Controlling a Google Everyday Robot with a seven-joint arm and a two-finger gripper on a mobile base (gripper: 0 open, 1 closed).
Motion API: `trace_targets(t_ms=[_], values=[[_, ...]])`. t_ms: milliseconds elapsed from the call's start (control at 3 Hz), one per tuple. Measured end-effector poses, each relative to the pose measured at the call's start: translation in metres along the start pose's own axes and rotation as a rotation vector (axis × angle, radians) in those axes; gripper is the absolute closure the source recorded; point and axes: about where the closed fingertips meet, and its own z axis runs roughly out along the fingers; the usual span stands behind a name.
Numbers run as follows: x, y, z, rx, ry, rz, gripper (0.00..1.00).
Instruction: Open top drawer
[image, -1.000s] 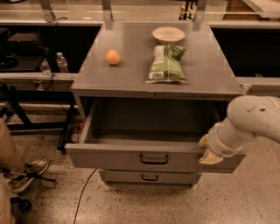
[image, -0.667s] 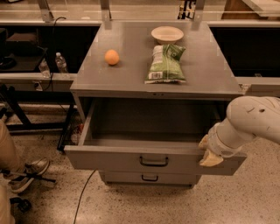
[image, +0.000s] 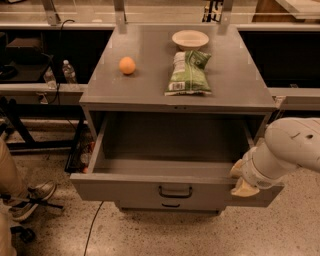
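- My gripper (image: 242, 178) is at the right end of the top drawer (image: 125, 190) front, touching its rim; it's half open; can't tell whether the fingers are moving.
- Drawer front runs left-right; handle (image: 175, 191) lies left of me; any further pull goes toward the near side.

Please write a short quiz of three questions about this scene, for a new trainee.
1. True or false: the wide grey metal top drawer is pulled out.
2. Where is the robot's tool? A at the drawer's right front corner; B at its left front corner; C inside it, at the back.
3. Fill in: the pale round bowl stands behind the ____.
Key: 1 true; 2 A; 3 green plastic snack bag.
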Motion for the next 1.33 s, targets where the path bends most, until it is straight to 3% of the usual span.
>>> trace_targets(t_ms=[333, 667, 1333], values=[[-0.001, 0.000, -0.001, 0.000, 0.001, -0.002, 0.20], [-0.001, 0.001, -0.001, 0.001, 0.002, -0.003, 0.00], [0.008, -0.005, -0.014, 0.017, -0.033, -0.005, 0.00]])
